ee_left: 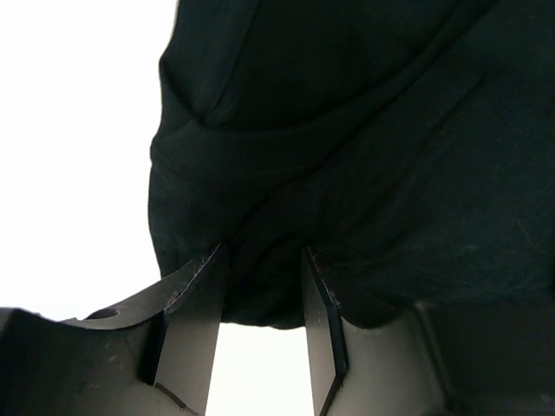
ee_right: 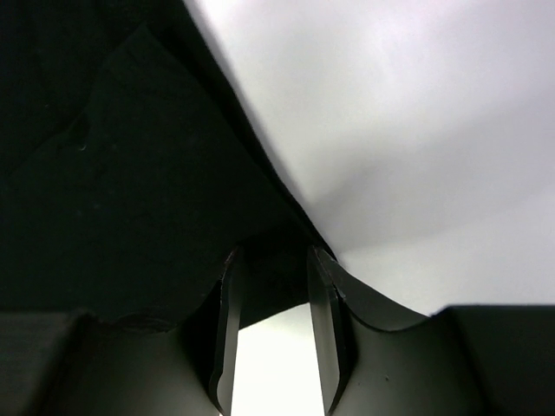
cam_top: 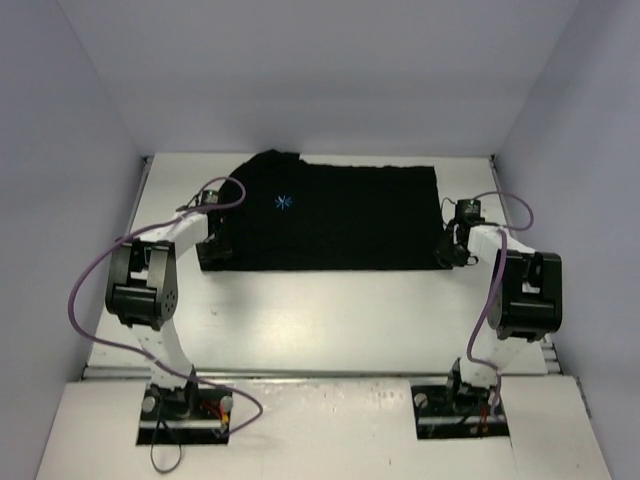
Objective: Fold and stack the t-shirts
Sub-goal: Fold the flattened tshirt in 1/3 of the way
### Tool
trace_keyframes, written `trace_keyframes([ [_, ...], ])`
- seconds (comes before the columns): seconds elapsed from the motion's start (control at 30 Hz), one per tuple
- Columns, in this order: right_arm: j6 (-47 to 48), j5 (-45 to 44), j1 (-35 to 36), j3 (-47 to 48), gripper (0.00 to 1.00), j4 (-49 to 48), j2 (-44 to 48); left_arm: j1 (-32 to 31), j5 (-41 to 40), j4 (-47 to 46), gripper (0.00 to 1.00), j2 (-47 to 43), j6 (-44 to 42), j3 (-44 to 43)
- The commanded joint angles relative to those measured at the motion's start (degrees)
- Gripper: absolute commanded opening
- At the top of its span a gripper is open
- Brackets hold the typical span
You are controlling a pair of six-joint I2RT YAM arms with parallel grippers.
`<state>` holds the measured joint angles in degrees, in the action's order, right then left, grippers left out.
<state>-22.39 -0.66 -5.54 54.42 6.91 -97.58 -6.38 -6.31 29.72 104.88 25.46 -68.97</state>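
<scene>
Black short-sleeved cloth t-shirt (cam_top: 330,215), small light-blue star logo (cam_top: 283,203), lies flat across far half of white bench (cam_top: 330,310). Left gripper (ee_left: 260,251) and right gripper (ee_right: 273,253) straddle its near corners, jaws apart, nothing pinched yet. Risk: thin limp hem slips out, or only one layer caught; uneven lift would skew fold. Matte, soft, rumpled at left.
</scene>
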Motion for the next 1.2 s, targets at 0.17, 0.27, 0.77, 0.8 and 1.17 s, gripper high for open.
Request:
trace_keyframes([
  [0.17,-2.76,-6.48,-0.46,-7.21,0.31,14.14,17.79,3.48,-4.83,8.91,0.35,-12.55,0.47,10.79],
  [0.27,-0.54,-6.36,1.54,-6.29,0.32,15.42,22.63,3.48,-4.20,9.58,0.37,-16.83,0.32,12.74],
  [0.77,17.42,2.51,43.06,27.48,0.67,8.31,2.83,3.95,-0.83,6.61,0.55,-24.70,4.17,13.81],
  [0.8,19.06,2.91,44.91,29.70,0.68,7.80,0.22,4.11,-0.27,5.92,0.55,-23.66,5.73,14.61],
  [1.17,28.98,9.35,55.54,48.64,0.88,0.18,-22.62,5.41,0.96,2.46,0.55,-19.21,10.74,18.56],
])
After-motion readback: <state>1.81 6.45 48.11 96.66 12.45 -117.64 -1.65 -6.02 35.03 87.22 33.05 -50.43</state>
